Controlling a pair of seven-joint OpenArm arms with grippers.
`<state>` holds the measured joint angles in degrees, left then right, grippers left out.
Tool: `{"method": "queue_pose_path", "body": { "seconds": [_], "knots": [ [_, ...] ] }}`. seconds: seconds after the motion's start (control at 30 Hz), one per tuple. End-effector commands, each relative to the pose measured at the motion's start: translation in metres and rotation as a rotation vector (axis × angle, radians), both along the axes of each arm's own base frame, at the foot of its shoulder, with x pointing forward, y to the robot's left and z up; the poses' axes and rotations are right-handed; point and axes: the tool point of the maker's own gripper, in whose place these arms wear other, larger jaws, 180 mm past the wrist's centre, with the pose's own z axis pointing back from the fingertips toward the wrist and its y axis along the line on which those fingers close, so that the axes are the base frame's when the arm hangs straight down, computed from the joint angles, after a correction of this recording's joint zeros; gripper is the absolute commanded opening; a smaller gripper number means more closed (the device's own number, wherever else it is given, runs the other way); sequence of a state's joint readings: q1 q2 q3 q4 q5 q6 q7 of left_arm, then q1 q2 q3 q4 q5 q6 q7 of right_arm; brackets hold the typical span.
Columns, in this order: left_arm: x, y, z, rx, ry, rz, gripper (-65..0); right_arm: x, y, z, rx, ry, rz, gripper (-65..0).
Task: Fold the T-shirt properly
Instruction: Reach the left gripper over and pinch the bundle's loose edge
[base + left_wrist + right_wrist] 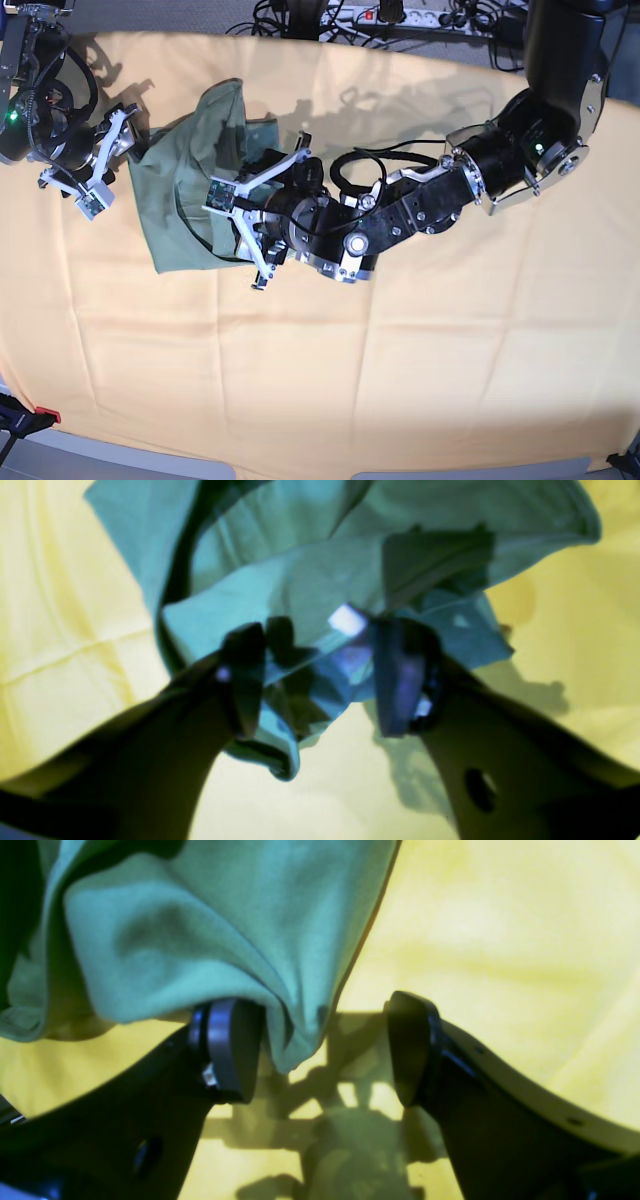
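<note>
Still early: T-shirt (185,190) bunched, unfolded; left claw (320,675) and right claw (320,1050) both spread, gripping nothing

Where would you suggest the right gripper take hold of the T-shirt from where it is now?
I would grip the hanging fold of the T-shirt, coming from the yellow cloth side. That fold droops between the open right gripper fingers, beside one pad, so closing there probably catches a doubled edge rather than a single thin layer.
</note>
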<state>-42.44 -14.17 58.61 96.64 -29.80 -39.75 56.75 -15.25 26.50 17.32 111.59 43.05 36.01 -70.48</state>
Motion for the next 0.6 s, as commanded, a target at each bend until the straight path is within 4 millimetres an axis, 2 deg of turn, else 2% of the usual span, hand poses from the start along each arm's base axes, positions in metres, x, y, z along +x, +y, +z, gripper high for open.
{"method": "queue_pose_path", "body": {
  "seconds": [0.0,0.07,0.2,0.37,0.57],
  "knots": [
    [0.003,-0.006,0.015,-0.039,-0.010,-0.016,-26.4,0.007,-0.002,0.010,-0.005,-0.040,0.007,-23.2],
    [0.002,-0.001,0.013,-0.037,0.009,-0.011,-24.3,0.007,-0.002,0.010,-0.005,-0.040,0.007,-23.2],
    [0.006,0.006,0.011,-0.010,0.005,0.002,-24.2,0.007,-0.002,0.010,-0.006,-0.040,0.007,-23.2],
    [0.006,0.007,0.020,-0.008,0.031,-0.005,-24.3,0.008,-0.001,0.011,0.000,-0.047,0.007,-23.2],
    [0.000,0.005,0.016,-0.014,0.051,-0.014,-24.3,0.008,-0.002,0.011,-0.002,-0.046,0.007,-23.2]
  ]
}}
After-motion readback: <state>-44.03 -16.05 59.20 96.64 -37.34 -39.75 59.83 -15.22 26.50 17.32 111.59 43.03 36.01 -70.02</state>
